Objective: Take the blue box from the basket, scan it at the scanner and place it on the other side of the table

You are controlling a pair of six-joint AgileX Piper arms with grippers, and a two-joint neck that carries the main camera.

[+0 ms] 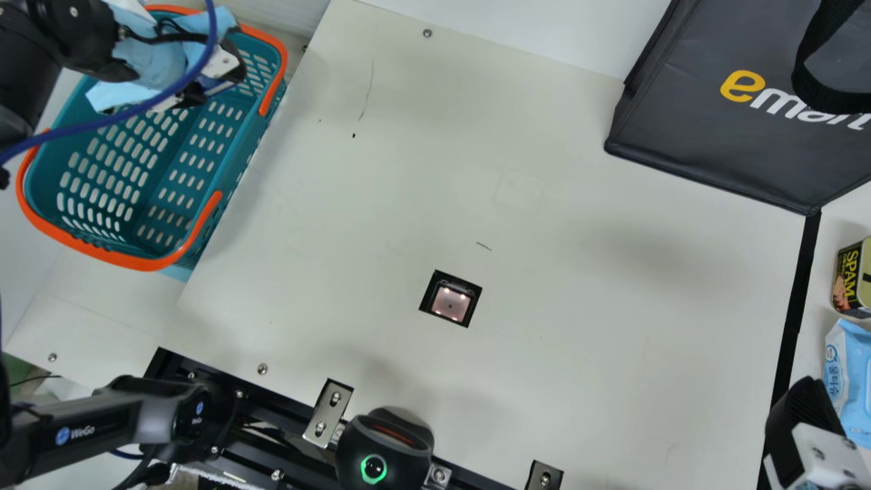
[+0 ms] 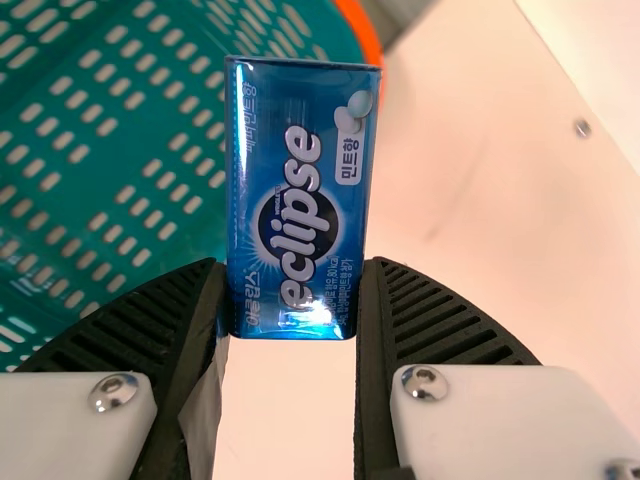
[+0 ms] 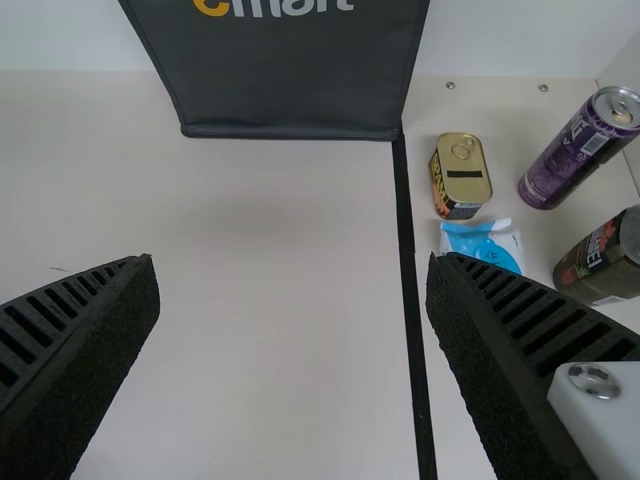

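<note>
prob. a mock shop checkout: basket (image 1: 146, 263), scanner (image 1: 450, 303) in tbl (image 1: 578, 327), shopping bag (image 1: 708, 136) & tin (image 3: 464, 178).

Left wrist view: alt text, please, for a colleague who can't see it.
The left gripper grips a blue box by one end, its jaws closed on opposite sides and its printed face showing. Beyond are a teal, slotted basket with an orange rim and the cream table.

Main view high over table (image 1: 578, 354), facing down, left wrist close by basket (image 1: 136, 261), right wrist and main sharing bag (image 1: 680, 129)
</note>
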